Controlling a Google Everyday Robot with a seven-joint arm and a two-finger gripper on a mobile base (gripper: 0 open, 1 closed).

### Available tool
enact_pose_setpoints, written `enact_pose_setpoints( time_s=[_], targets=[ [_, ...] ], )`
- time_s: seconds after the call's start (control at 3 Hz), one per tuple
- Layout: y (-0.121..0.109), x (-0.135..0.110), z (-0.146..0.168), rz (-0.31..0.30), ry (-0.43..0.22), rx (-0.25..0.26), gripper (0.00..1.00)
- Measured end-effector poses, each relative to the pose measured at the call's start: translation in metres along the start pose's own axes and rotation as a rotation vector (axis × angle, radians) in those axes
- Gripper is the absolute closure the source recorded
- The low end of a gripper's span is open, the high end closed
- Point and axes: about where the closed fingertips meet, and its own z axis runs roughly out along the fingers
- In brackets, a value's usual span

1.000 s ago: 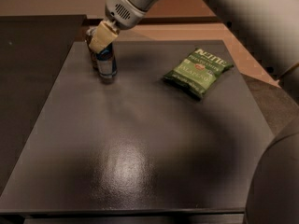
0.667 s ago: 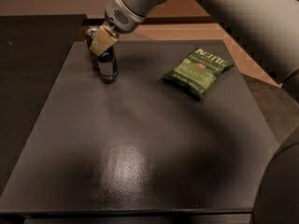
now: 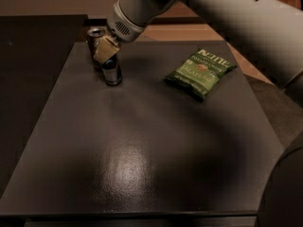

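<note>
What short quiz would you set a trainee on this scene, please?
1. True or false: in the camera view, the chip bag lies to the left of the can.
2. Where is the gripper? A) at the can, B) on the chip bag, C) far from both.
3. Fill in: the chip bag is mainly ____ in colour.
Key: 1 false; 2 A; 3 green.

Pale grey arm (image 3: 213, 13), tan hand (image 3: 105, 51) far left
</note>
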Motion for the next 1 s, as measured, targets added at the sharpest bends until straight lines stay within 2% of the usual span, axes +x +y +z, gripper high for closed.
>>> enact_pose_setpoints(
  time_s=[0.33,0.67,1.0],
  targets=[
    [0.0012,-0.0005,0.0015,-0.001,0.001,-0.003,0.15],
    [0.0024,-0.0009,0.0031,-0.003,0.002,-0.006,0.0],
    [0.0024,-0.0009,0.0031,-0.003,0.002,-0.006,0.0]
  ],
)
